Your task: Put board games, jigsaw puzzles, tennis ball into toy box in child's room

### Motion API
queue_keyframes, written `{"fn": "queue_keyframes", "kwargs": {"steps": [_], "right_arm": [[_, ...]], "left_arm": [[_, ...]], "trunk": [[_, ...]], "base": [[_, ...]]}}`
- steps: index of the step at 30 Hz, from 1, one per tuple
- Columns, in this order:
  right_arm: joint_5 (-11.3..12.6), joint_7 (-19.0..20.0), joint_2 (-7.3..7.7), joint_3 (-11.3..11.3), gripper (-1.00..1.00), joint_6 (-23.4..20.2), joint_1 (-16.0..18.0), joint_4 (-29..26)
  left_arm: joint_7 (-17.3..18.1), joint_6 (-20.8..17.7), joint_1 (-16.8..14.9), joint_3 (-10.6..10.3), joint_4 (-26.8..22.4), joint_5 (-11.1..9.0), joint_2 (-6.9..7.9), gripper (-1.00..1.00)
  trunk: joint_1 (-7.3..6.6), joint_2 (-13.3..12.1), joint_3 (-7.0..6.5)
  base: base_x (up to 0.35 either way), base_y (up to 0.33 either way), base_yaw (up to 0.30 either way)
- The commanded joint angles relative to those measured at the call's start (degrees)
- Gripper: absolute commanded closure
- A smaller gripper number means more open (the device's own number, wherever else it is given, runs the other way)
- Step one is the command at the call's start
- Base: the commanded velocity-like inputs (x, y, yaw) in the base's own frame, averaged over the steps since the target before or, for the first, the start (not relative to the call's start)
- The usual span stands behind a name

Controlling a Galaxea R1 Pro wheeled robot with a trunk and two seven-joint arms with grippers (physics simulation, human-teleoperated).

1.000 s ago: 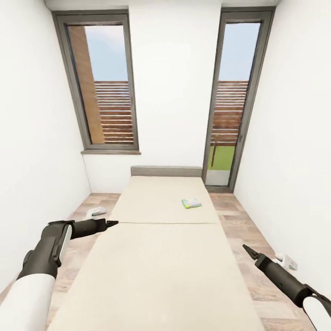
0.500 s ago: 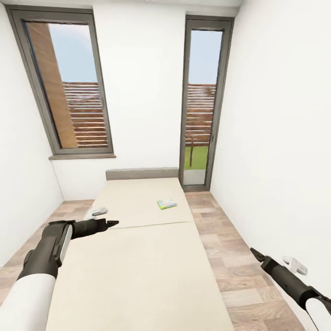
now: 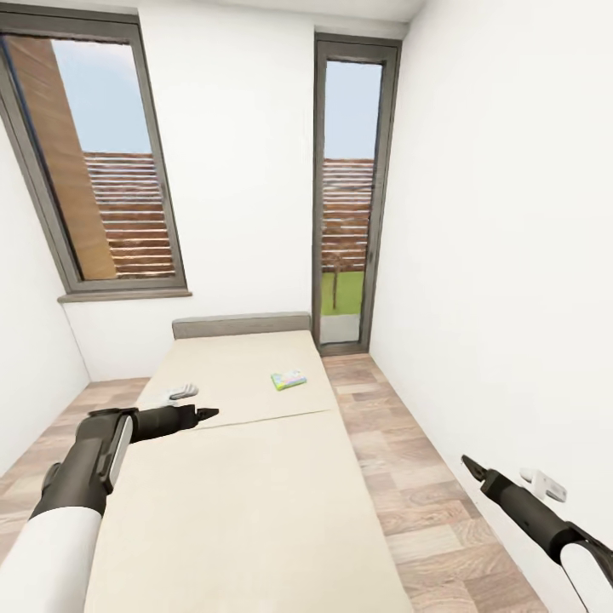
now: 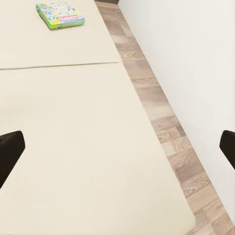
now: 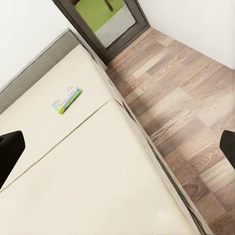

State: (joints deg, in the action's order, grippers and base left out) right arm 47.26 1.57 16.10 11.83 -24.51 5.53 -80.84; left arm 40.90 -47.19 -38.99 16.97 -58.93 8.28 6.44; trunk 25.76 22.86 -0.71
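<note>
Swinging round to the right is what the whole head view has been doing over the last second, so the bed (image 3: 238,477) and its one visible board game (image 3: 289,379) only look shifted leftward; nothing on the mattress is actually moved, it's just the camera. The left gripper (image 3: 207,415) is held out over the near half of the bed, and in the left wrist view its fingers (image 4: 10,154) are spread wide apart with nothing between them, the board game (image 4: 60,15) lying well ahead of the fingertips, past the seam in the mattress. The right gripper (image 3: 469,465) is hung out over the wooden floor (image 3: 409,477) beside the bed, and its fingers (image 5: 9,152) are likewise parked wide at both edges of the right wrist view, nothing held, with the game (image 5: 66,100) far ahead of them. The small white-grey shape seen against the bed's far-left edge is part of the robot's own left arm. Probably the base is being repositioned along the bed's side so the game can be reached, so no pickup is started yet.
</note>
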Motion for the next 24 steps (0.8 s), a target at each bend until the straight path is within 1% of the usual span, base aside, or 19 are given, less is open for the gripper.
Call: {"fn": "queue_keyframes", "kwargs": {"steps": [1, 7, 10, 11, 17, 21, 24], "right_arm": [[0.19, 0.14, -0.01, 0.02, -1.00, -0.36, 0.30, -0.01], [0.08, -0.70, -0.01, -0.17, -1.00, -0.66, 1.00, -0.08], [0.04, -2.91, -0.01, -0.23, -1.00, -1.04, 1.10, -0.14], [-0.04, -5.74, -0.06, -1.22, -1.00, -1.48, 1.13, -0.25], [-0.41, -7.70, -0.04, -4.25, -1.00, -1.34, 1.14, -0.41], [-1.86, -9.10, -0.09, -4.97, -1.00, -1.26, 1.14, -0.49], [-2.71, -9.47, -0.10, -5.09, -1.00, -1.25, 1.15, -0.50]], "left_arm": [[0.58, -0.20, -0.04, 0.15, -0.04, 0.60, -0.03, -1.00], [0.49, -0.26, -0.04, 0.11, -0.04, 0.60, -0.03, -1.00], [0.47, -0.27, -0.04, 0.09, -0.04, 0.61, -0.03, -1.00], [0.44, -0.27, -0.04, 0.15, -0.04, 0.66, -0.03, -1.00], [0.53, -0.24, -0.04, 0.23, -0.04, 0.62, -0.03, -1.00], [0.45, -0.27, -0.04, 0.25, -0.04, 0.67, -0.03, -1.00], [0.42, -0.27, -0.04, 0.25, -0.04, 0.68, -0.03, -1.00]], "trunk": [[0.03, 0.06, 0.05], [0.03, 0.06, 0.44], [0.03, 0.06, 0.70], [0.03, 0.06, 0.79], [0.03, 0.06, 1.16], [0.03, 0.06, 1.20], [0.03, 0.06, 1.21]], "base": [[0.000, -0.258, -0.010], [0.000, -0.249, -0.004], [0.000, -0.095, -0.001], [0.000, -0.130, 0.000], [0.000, -0.130, 0.000], [0.000, -0.026, 0.004], [0.000, -0.078, 0.137]]}}
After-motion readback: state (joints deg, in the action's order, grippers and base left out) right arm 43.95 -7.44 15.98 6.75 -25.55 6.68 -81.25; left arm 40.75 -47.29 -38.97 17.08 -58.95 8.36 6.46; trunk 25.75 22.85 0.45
